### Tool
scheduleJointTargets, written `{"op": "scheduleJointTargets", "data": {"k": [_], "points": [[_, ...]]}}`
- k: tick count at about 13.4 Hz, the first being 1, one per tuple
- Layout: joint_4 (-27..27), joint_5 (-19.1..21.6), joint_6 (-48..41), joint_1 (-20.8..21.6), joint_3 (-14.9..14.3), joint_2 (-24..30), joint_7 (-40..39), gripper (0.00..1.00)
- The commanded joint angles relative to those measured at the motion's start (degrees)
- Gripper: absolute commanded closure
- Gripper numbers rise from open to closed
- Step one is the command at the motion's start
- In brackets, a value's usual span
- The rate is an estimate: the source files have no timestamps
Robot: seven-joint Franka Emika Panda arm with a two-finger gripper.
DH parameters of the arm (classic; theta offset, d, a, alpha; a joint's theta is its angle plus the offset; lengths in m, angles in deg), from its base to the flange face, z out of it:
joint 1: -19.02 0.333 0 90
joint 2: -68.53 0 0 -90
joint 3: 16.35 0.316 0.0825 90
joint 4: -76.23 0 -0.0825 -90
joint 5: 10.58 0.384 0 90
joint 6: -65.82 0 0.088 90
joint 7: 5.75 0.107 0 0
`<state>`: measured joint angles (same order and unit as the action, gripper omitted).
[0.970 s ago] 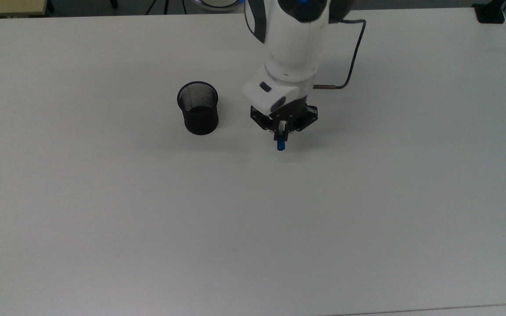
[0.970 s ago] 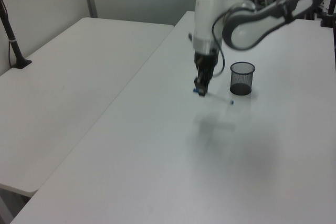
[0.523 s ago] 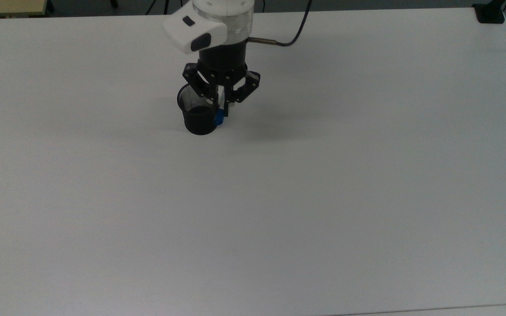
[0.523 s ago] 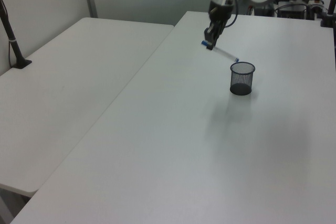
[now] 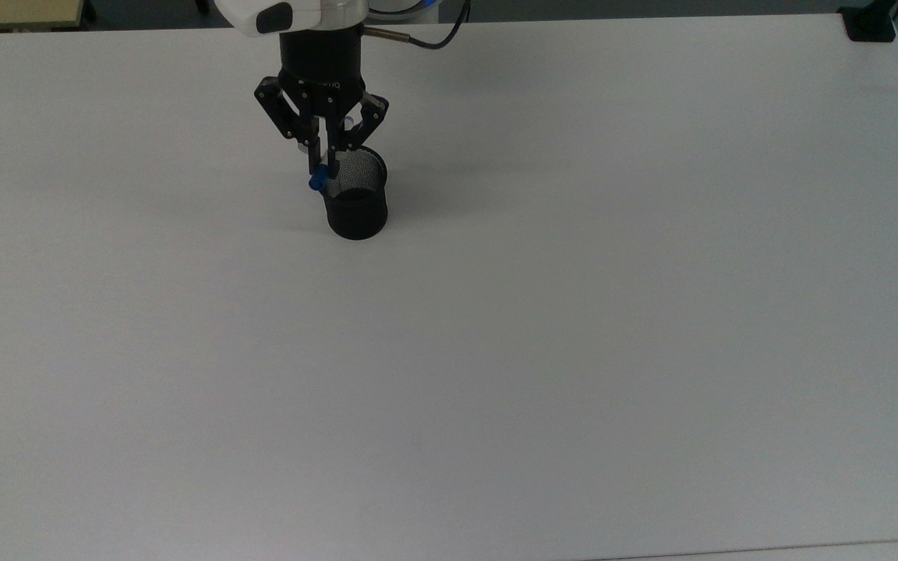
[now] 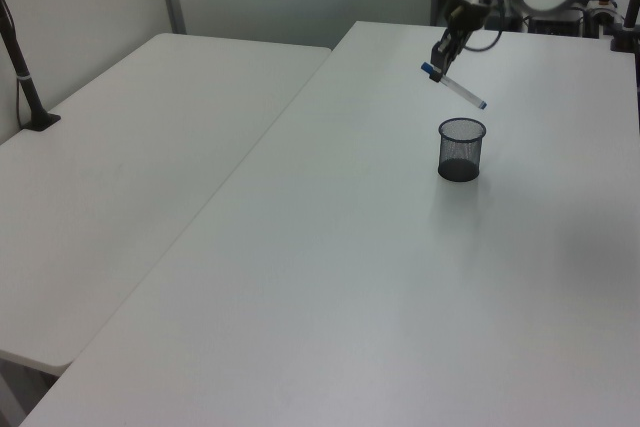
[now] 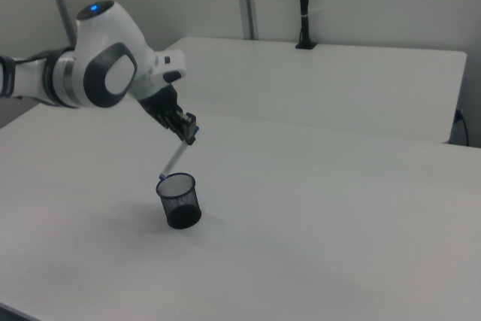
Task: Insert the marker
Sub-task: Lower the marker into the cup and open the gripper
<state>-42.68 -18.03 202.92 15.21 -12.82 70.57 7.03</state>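
Note:
The black mesh cup [image 5: 355, 204] stands upright on the white table [image 5: 574, 312], also seen as the cup [image 6: 461, 149] and the cup [image 7: 179, 201]. My gripper [image 5: 323, 168] hangs above the cup's rim on the top view's left side and is shut on the marker [image 5: 314, 183]. In the left view the gripper [image 6: 436, 64] grips the marker [image 6: 458, 90] near its upper blue end, and the white barrel slants down toward the cup. The right view has the gripper [image 7: 189, 134] with the marker [image 7: 176, 158], whose lower tip is just above the rim.
A black clamp [image 5: 870, 23] sits at the table's far corner on the top view's right. A second white table [image 6: 120, 147] adjoins on the left view's left, with a black post [image 6: 22, 67] on it. The arm's cable [image 5: 418, 39] trails behind the wrist.
The arm has lifted the marker off the table on the top view's right of the cup and carried it leftward. It now hangs over the cup's left rim.

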Motion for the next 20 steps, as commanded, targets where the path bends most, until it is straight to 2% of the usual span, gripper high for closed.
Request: {"op": "scheduleJointTargets", "data": {"k": [1, 6, 7, 8, 9, 10, 11, 15, 16, 20], "points": [[-3.09, -0.99, 3.96, -0.85, 0.07, 0.34, -0.57, 0.91], [-2.65, -1.43, 5.28, -0.94, 0.07, -2.65, -0.31, 0.86], [-2.65, -1.34, 5.37, -0.85, 0.07, -3.08, -0.22, 0.82], [-2.65, -1.43, 5.37, -0.85, 0.07, -3.17, -0.22, 0.71], [-2.65, -1.34, 5.37, -0.76, 0.07, -3.35, -0.22, 0.56], [-2.65, -1.34, 5.28, -0.42, 0.07, -3.26, -0.13, 0.08], [-2.56, -1.34, 5.19, -0.06, 0.16, -3.26, 0.82, 0.0], [-0.89, -1.25, 4.58, 2.57, 0.42, -3.35, 3.64, 0.0], [0.77, -1.25, 2.4, 4.32, 0.42, -3.26, 3.99, 0.0], [11.75, -0.73, -18.58, 6.53, 0.42, -3.44, 3.12, 0.0]]}}
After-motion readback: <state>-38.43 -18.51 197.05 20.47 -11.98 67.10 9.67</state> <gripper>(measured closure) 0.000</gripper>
